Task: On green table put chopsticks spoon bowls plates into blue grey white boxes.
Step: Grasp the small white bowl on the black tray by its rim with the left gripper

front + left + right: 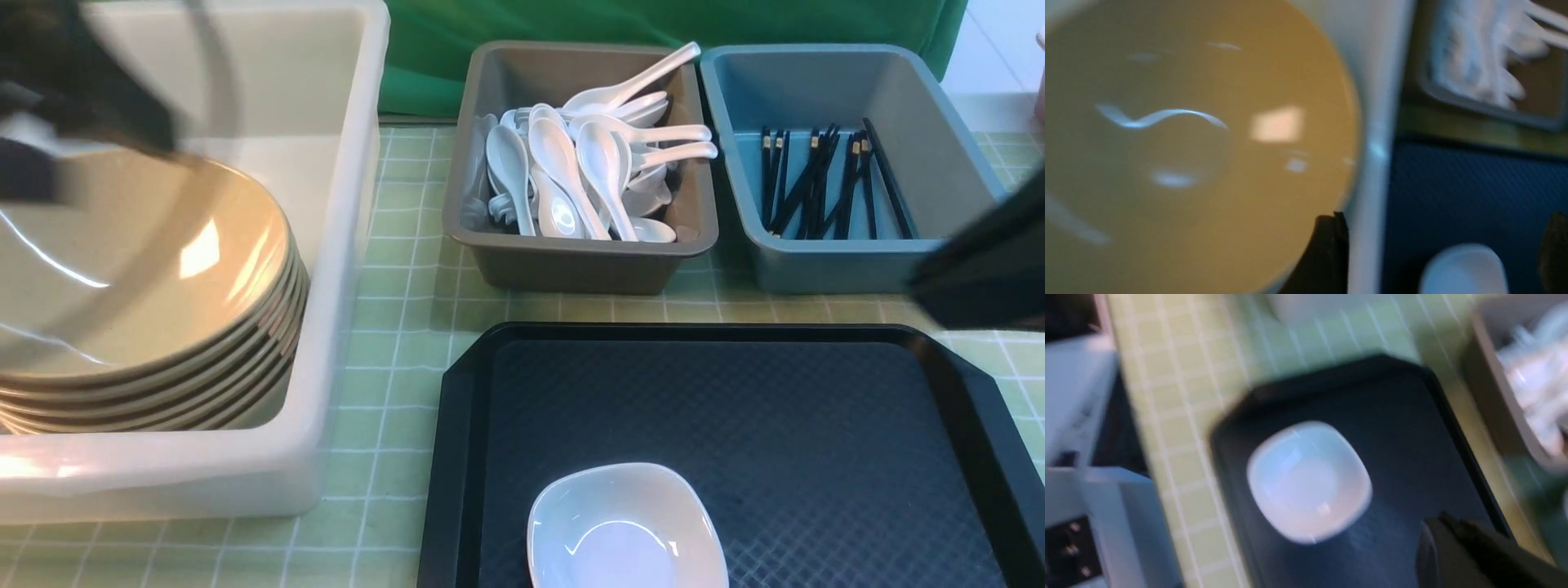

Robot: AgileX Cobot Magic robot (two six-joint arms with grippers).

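Note:
A stack of tan plates (139, 286) lies in the white box (343, 245). My left gripper (90, 122) hovers blurred above the stack; in the left wrist view it (1442, 257) is open and empty, beside the box wall (1372, 122). A small white bowl (624, 531) sits on the black tray (816, 425) at the front. My right gripper (922, 286) comes in from the right above the tray's far corner; in the right wrist view its fingers (1453, 547) look closed together, empty, beside the bowl (1308, 479). White spoons (580, 163) fill the grey box (571, 261). Dark chopsticks (824, 184) lie in the blue box (816, 261).
The green checked tablecloth (392, 327) shows between the boxes and the tray. A green curtain (571, 20) hangs behind the boxes. The three boxes stand in a row along the back, the white one reaching the front left.

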